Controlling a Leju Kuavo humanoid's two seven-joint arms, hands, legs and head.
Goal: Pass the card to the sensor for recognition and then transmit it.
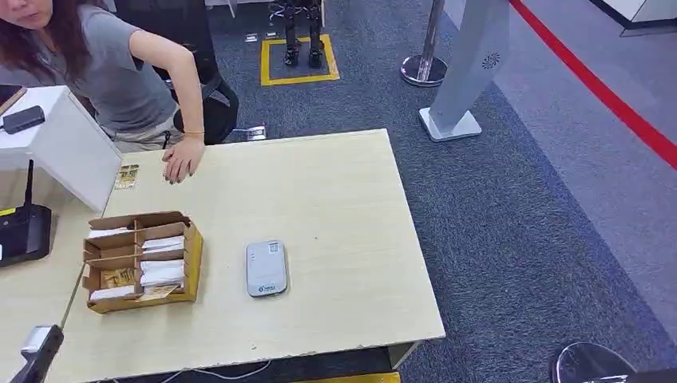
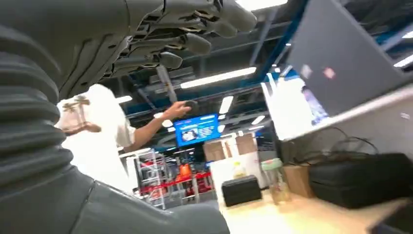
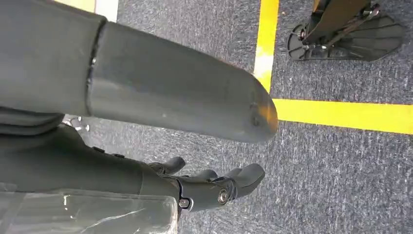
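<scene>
Both hands empty, fingers loosely apart: left hand [image 2: 195,29], right hand [image 3: 214,187]; reach the cardboard box [image 1: 142,261] at nine o'clock of the sensor [image 1: 266,268]; pinch one card [image 1: 162,272] cleanly.

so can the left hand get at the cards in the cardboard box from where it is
Probably yes. The cardboard box lies open-topped on the table's left side with nothing over its cards; the left hand holds nothing, fingers apart.

A person [image 1: 104,68] in a grey top rests a hand [image 1: 183,158] on the wooden table [image 1: 343,207]. A black router [image 1: 22,233] sits left. A stanchion base [image 1: 424,70] stands on blue carpet [image 1: 511,239].
</scene>
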